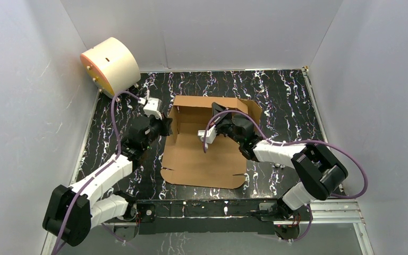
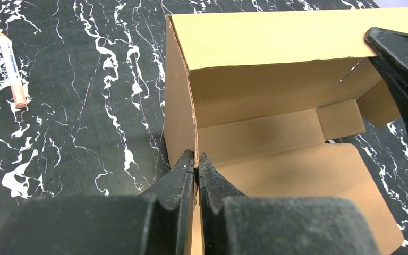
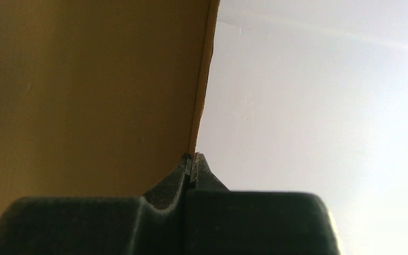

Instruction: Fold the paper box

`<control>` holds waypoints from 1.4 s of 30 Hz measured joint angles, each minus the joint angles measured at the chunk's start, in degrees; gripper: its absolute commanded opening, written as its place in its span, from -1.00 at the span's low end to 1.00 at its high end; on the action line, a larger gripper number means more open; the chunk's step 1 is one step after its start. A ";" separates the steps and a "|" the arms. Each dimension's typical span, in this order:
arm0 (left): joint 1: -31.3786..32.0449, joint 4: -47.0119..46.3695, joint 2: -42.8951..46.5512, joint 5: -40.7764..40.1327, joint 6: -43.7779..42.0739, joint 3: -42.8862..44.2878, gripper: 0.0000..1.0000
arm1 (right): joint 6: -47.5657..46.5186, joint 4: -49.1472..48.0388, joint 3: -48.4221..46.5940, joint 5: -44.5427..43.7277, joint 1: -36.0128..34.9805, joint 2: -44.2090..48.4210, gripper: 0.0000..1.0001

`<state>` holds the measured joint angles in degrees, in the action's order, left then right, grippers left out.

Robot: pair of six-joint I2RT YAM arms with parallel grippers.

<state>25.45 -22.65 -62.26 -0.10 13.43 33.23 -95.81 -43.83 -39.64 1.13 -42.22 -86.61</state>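
Note:
The paper box (image 1: 202,154), brown cardboard, lies mid-table with its near panel flat and its back and left walls raised. My left gripper (image 1: 166,126) is at the box's left side. In the left wrist view it (image 2: 197,156) is shut on the upright left wall (image 2: 179,106), whose edge runs down between the fingertips. My right gripper (image 1: 247,116) is at the middle of the back wall's top edge. In the right wrist view it (image 3: 193,156) is shut on the edge of a cardboard panel (image 3: 85,90), with the white wall behind.
A cream drum (image 1: 110,65) with an orange face rests in the back left corner. A white stick with an orange tip (image 2: 11,69) lies on the black marbled table (image 1: 287,101) left of the box. White walls enclose three sides.

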 measured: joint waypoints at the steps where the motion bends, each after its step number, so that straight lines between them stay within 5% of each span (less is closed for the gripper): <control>1: 0.66 -1.09 0.52 -1.14 -0.31 -1.18 -0.95 | -0.61 -0.90 0.66 -0.17 -0.24 0.00 -1.00; 12: 4.22 -8.96 1.25 -5.64 -1.92 -6.73 -0.79 | -6.78 -7.37 5.01 -3.89 -2.45 -0.57 -1.00; 23: 4.68 -11.58 5.01 -5.97 -2.80 -9.94 -0.21 | -9.51 -11.63 6.67 -6.69 -3.19 -2.25 -1.00; 33: 4.59 -10.25 9.73 -7.02 -6.58 -5.16 -0.13 | -9.38 -9.68 6.67 -7.43 -3.19 -1.16 -1.00; 38: 0.66 -9.66 11.15 -6.80 -7.82 -3.52 -0.13 | -9.18 -8.96 6.67 -7.43 -3.19 -0.94 -1.00; 42: -8.24 -9.97 10.21 -4.96 -6.25 -3.48 -0.13 | -9.16 -8.96 6.64 -7.43 -3.19 -0.94 -1.00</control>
<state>17.21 -32.62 -52.05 -5.06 7.18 29.76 -104.97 -52.80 -32.99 -6.31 -45.41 -87.55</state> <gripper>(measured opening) 0.433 0.019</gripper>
